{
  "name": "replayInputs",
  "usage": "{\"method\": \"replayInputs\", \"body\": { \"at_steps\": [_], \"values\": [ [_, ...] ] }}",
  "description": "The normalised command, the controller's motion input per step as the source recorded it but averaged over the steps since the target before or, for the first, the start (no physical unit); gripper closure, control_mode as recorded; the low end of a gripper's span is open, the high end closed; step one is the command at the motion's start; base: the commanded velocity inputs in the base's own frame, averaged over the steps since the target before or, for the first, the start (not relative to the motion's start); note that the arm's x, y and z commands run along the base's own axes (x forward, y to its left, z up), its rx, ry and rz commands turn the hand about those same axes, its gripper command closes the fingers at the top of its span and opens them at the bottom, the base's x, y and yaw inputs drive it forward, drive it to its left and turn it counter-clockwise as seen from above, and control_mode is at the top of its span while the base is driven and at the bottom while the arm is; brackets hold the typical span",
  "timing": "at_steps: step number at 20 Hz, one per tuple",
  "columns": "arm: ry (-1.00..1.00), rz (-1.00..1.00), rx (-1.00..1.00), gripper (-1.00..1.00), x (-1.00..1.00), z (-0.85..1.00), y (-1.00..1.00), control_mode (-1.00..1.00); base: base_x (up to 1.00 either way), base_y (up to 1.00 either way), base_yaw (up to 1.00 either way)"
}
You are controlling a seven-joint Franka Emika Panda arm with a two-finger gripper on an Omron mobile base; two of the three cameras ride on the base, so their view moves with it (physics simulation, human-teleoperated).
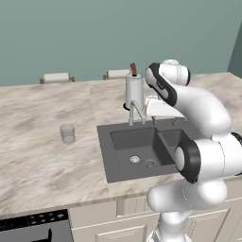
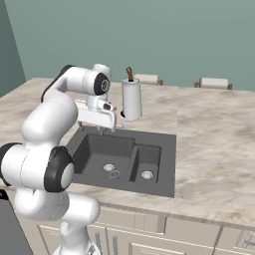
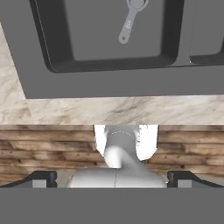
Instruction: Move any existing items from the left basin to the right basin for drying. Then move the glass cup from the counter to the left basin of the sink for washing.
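The sink [image 1: 108, 156] has a wide left basin [image 1: 130, 144] and a narrower right basin [image 2: 147, 158]. On the left basin's floor, a small low round grey item [image 1: 150, 163] [image 2: 114, 174] lies just beside the silver drain ring [image 1: 135, 159]. The glass cup [image 1: 67, 133] stands upright on the counter [image 1: 38, 156], well left of the sink. My gripper [image 1: 164, 119] [image 2: 102, 128] hangs above the sink's back part, right of the tap [image 1: 134, 113], pointing down. Its fingertips [image 3: 43, 177] stand wide apart, open and holding nothing.
A tall steel canister [image 1: 133, 90] with a brown stick stands behind the tap. My own arm covers part of the right basin in the left base view. Two chair backs [image 1: 56, 78] show beyond the counter's far edge. An oven front [image 1: 33, 222] sits at the lower left.
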Motion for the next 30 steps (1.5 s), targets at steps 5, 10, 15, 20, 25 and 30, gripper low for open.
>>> {"method": "replayInputs", "body": {
  "at_steps": [5,10,15,20,25,30],
  "values": [
    [-0.02,0.0,0.0,-1.0,0.0,-0.32,0.0,-1.0,0.0,0.0,0.0],
    [-0.07,0.0,0.0,-1.0,0.0,-0.36,0.0,-1.0,0.0,0.0,0.0],
    [-0.05,0.0,0.0,-1.0,0.12,-0.36,0.0,-1.0,0.0,0.0,0.0],
    [-0.01,-0.03,0.0,-1.0,0.4,-0.3,0.0,-1.0,0.0,0.0,0.0],
    [0.0,-0.05,0.0,-1.0,0.43,-0.23,0.0,-1.0,0.0,0.0,0.0],
    [0.0,-0.06,0.0,-1.0,0.22,-0.28,0.0,-1.0,0.0,0.0,0.0]
  ]
}}
